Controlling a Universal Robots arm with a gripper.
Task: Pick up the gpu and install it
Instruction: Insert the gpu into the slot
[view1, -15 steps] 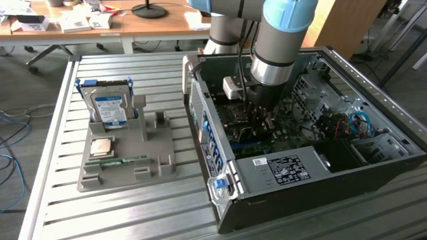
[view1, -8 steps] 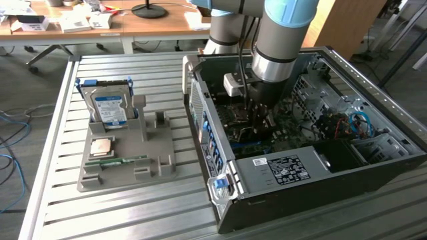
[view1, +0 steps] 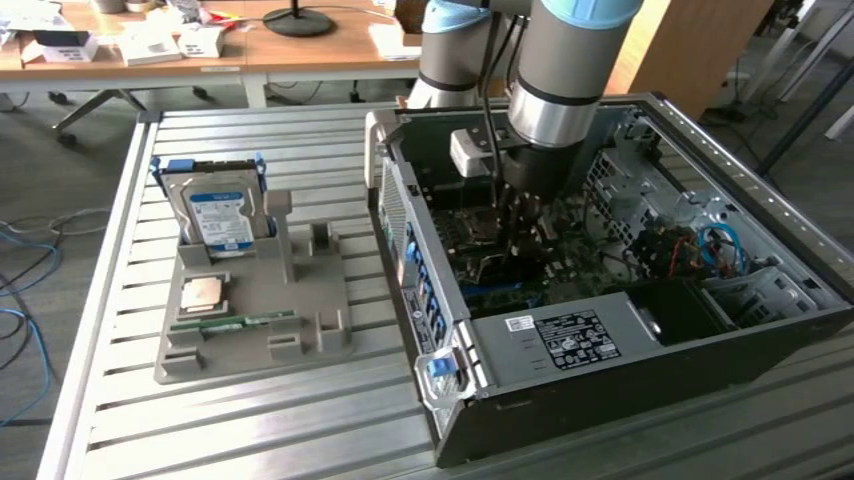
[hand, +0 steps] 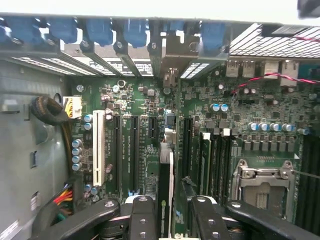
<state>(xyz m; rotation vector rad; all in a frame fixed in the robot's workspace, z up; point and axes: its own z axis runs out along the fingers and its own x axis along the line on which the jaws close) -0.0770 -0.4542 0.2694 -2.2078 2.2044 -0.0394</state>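
Arm reaches down into the open computer case (view1: 747, 310) right of centre in the exterior view; gripper (view1: 523, 222) sits low over the motherboard (hand: 135, 95). In the wrist view the gripper (hand: 167, 212) at bottom centre is part open around the gpu (hand: 165, 185), fingers (hand: 142, 220) on either side of the card. Card seen edge-on, upright, running from between the fingers toward frame centre, its lower edge at the expansion slots, just beside a black slot (hand: 134, 150). White slot (hand: 98, 147) further off. Grey parts tray (view1: 254, 330) with hard drive (view1: 220, 215) at left of the exterior view.
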